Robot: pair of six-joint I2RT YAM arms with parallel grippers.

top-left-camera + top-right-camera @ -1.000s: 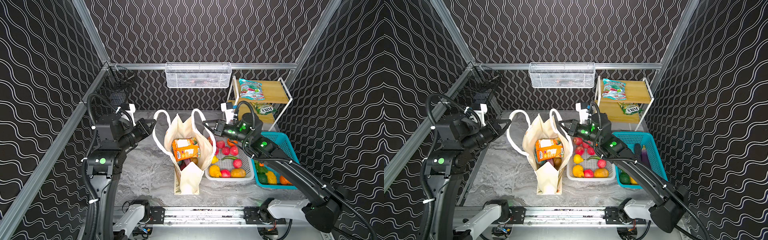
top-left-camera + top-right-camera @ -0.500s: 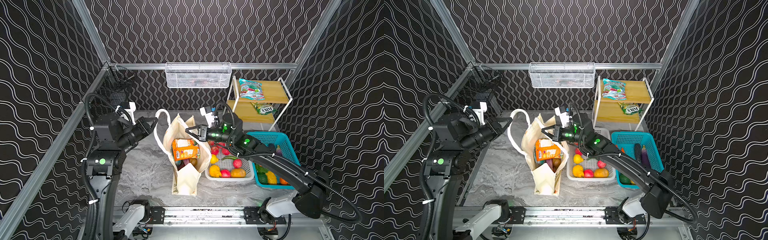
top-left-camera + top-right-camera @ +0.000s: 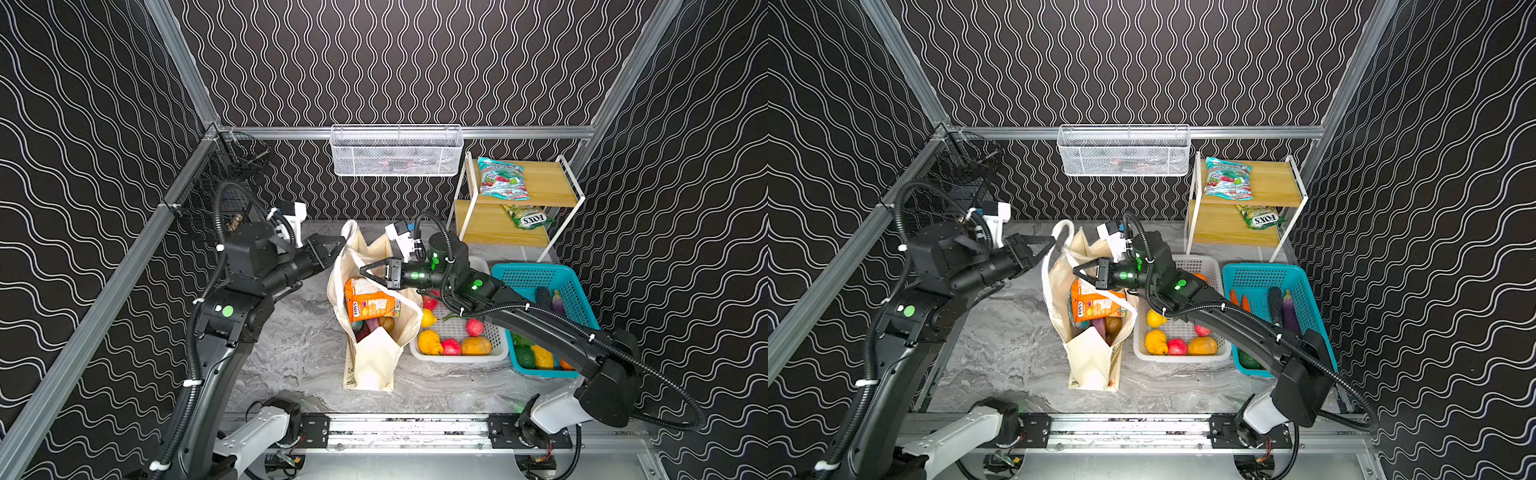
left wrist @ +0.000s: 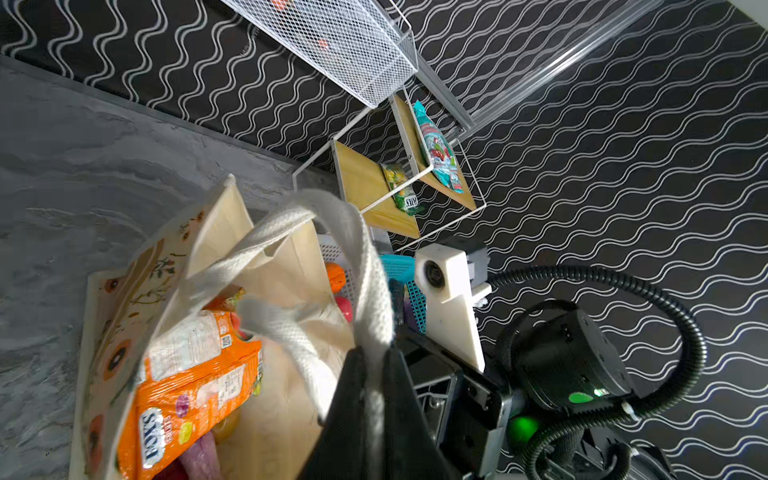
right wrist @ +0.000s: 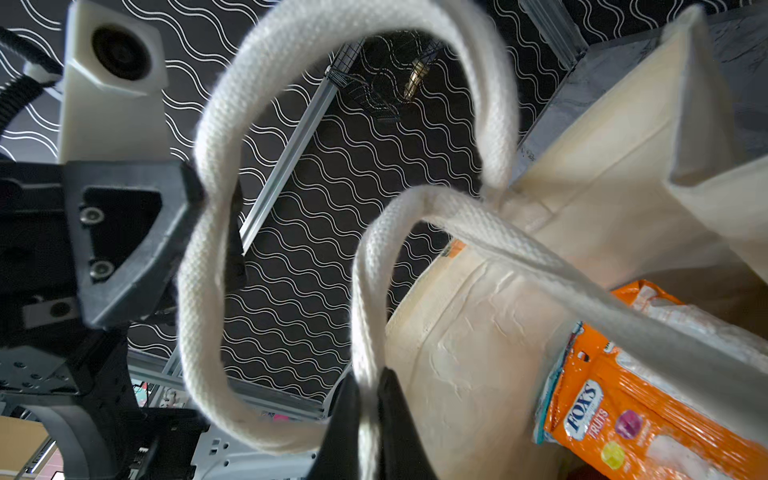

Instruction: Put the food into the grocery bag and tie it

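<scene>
The cream grocery bag stands upright mid-table with its mouth open. Inside lies food: an orange FOX'S packet on top of darker fruit. My left gripper is shut on one white strap handle at the bag's far left corner. Over the bag's mouth, my right gripper is shut on the other strap handle. The left-held strap makes a big loop right beside it.
A white basket of toy fruit sits right of the bag, with a teal basket of vegetables beyond it. The wooden shelf at the back right holds a teal packet and a green FOX'S packet. A wire basket hangs on the back wall.
My right gripper has carried its strap leftward, from the bag's right side across the mouth toward the left gripper. The left gripper has shifted slightly right with its strap.
</scene>
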